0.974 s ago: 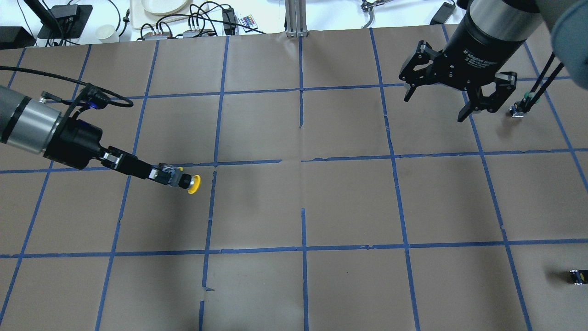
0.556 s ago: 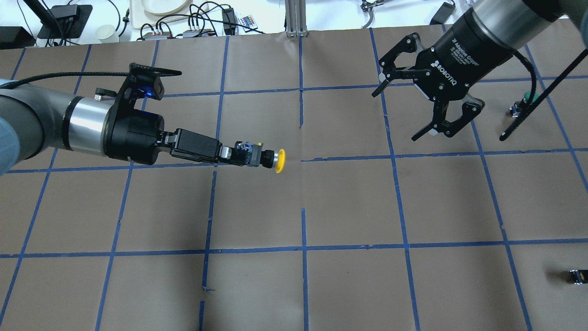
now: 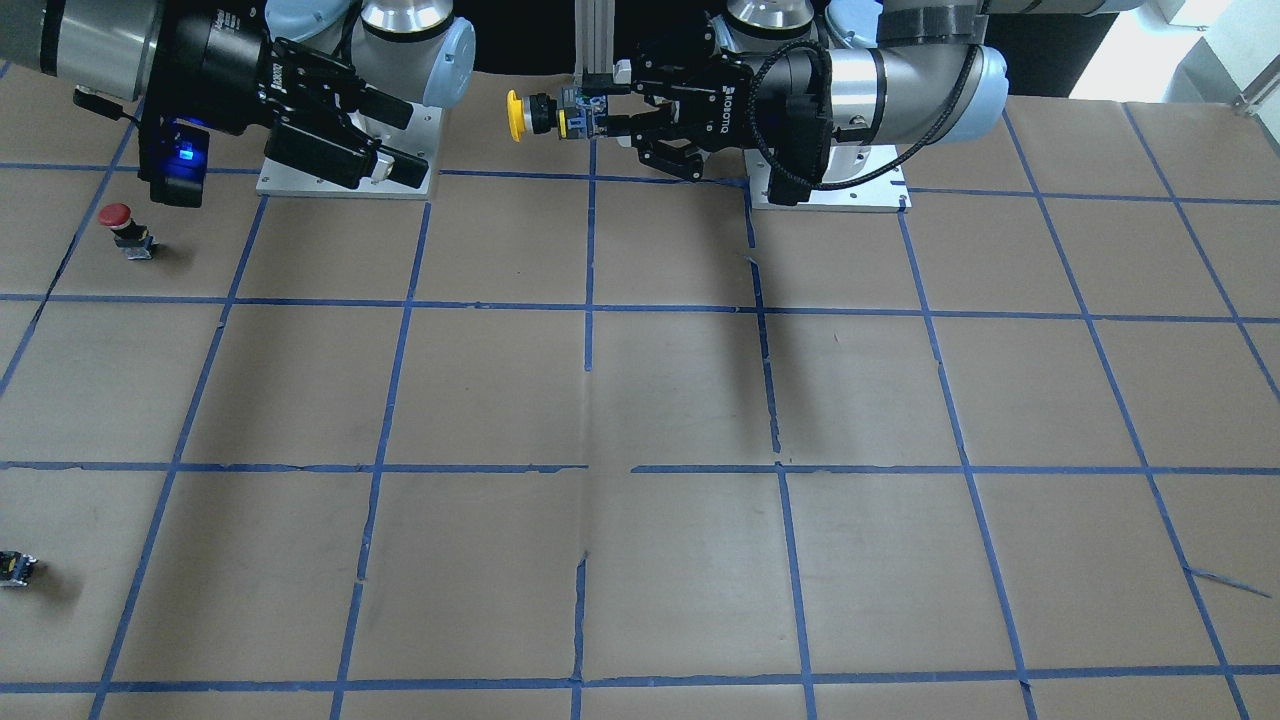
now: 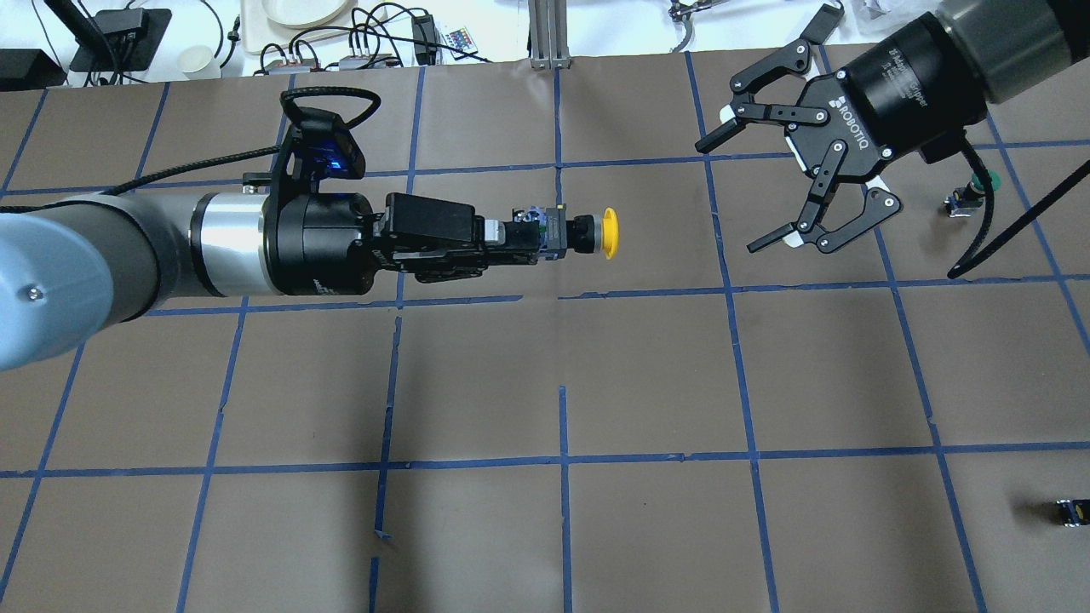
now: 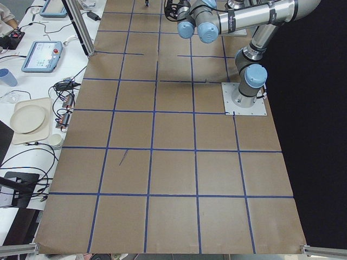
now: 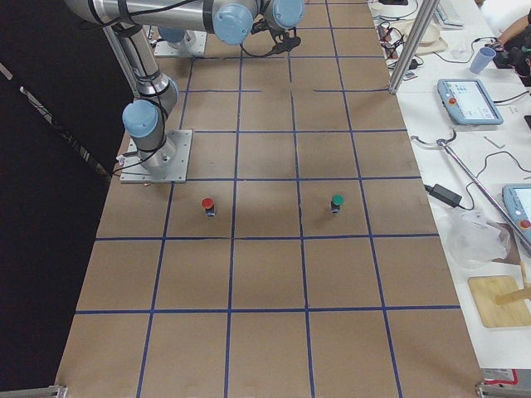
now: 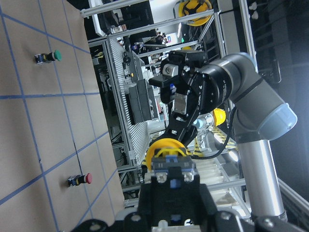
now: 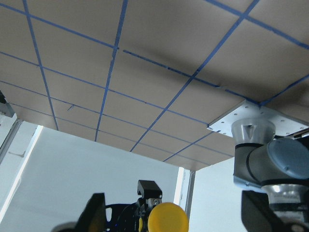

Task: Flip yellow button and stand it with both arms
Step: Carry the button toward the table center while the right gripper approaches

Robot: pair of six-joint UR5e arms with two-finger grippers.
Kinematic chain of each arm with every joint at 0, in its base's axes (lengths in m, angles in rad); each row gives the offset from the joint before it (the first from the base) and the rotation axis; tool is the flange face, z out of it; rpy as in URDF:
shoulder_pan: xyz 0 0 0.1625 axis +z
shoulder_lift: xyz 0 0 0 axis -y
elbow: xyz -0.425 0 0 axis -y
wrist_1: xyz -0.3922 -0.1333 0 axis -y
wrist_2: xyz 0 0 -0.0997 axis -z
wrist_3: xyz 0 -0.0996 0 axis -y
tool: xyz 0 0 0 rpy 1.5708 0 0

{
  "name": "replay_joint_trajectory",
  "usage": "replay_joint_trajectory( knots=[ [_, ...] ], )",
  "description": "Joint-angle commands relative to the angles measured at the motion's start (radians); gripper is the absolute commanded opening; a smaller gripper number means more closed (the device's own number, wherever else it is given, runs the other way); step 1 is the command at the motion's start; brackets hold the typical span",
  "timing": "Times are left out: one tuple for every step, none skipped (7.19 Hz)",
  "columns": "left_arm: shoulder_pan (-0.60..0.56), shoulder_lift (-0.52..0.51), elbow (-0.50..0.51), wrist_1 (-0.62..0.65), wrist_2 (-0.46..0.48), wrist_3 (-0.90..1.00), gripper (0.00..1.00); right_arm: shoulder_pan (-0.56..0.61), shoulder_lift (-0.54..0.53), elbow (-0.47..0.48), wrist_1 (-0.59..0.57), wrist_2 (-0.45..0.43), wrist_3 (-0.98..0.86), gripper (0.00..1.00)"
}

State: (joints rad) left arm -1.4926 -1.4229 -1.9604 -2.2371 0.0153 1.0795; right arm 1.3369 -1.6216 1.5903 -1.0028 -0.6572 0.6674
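The yellow button [image 4: 608, 233] lies horizontal in the air. My left gripper [image 4: 538, 236] is shut on its black and grey body, and the yellow cap points toward my right gripper [image 4: 734, 196]. The right gripper is open and empty, its jaws facing the cap with a clear gap between them. In the front view the button [image 3: 516, 115] is held by the left gripper [image 3: 598, 117], with the right gripper [image 3: 405, 140] off to its left. The left wrist view shows the button [image 7: 166, 151] from behind. The right wrist view shows the cap [image 8: 167, 218] between its fingers [image 8: 94, 213].
A red-capped button [image 3: 118, 222] stands on the table under the right arm. A green-capped button [image 4: 979, 183] stands at the far right. The red-capped button stands near the right front edge. The brown table [image 4: 562, 383] carries a blue tape grid.
My left arm has carried the yellow button up and to the right, toward the table's middle. My right gripper has turned its open jaws toward the cap.
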Motion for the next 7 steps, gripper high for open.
replay_joint_trajectory(
  knots=[
    [-0.067, -0.001, -0.018, -0.012, -0.149, 0.002, 0.14, -0.004, -0.003, 0.002, 0.125, 0.074, -0.003, 1.0],
    [-0.074, -0.002, -0.018, -0.009, -0.153, 0.004, 0.14, 0.004, -0.012, 0.005, 0.131, 0.124, 0.0, 1.0],
    [-0.072, 0.005, -0.022, -0.007, -0.146, 0.007, 0.14, 0.005, -0.015, 0.01, 0.13, 0.157, 0.007, 1.0],
    [-0.074, 0.007, -0.02, -0.009, -0.146, 0.005, 0.14, -0.001, -0.017, 0.01, 0.131, 0.157, 0.012, 1.0],
    [-0.074, 0.009, -0.022, -0.009, -0.146, 0.005, 0.14, -0.001, -0.024, 0.011, 0.145, 0.157, 0.012, 1.0],
    [-0.074, 0.009, -0.022, -0.01, -0.146, 0.005, 0.14, 0.005, -0.027, 0.013, 0.194, 0.156, 0.003, 1.0],
    [-0.074, 0.007, -0.022, -0.01, -0.146, 0.005, 0.14, 0.005, -0.029, 0.014, 0.197, 0.156, 0.009, 1.0]
  ],
)
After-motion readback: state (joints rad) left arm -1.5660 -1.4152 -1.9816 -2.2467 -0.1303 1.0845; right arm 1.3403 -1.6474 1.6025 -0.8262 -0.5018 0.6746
